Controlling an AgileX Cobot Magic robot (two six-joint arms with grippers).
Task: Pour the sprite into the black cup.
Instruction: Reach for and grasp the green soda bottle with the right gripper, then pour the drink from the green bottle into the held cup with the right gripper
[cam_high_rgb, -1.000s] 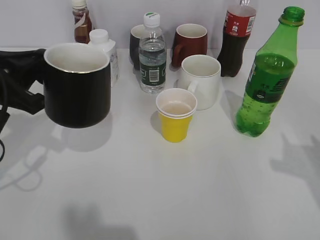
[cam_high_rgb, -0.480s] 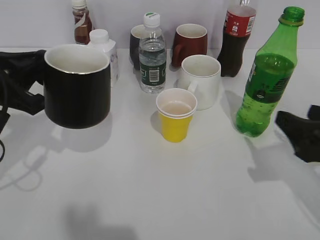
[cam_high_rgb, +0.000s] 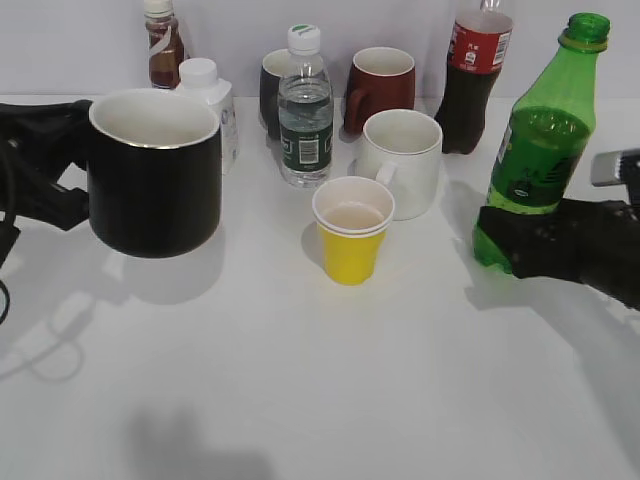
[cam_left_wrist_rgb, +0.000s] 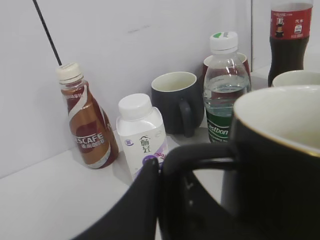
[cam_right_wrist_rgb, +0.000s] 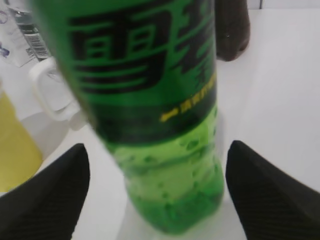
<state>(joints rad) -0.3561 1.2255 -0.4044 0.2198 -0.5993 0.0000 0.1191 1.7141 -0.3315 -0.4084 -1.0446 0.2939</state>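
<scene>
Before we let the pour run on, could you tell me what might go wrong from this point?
1. The sprite stands upright, and the right gripper straddles it low with both fingers clear; closing there could tip it or let it swing.
2. No cap shows on its neck, so a jolt may spill.
3. The left gripper holds the black cup by its handle alone, so it could twist under the pour.

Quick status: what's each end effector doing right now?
Left end effector: shut on the black cup by its handle.
Right end effector: open, straddling the sprite, not gripping.
</scene>
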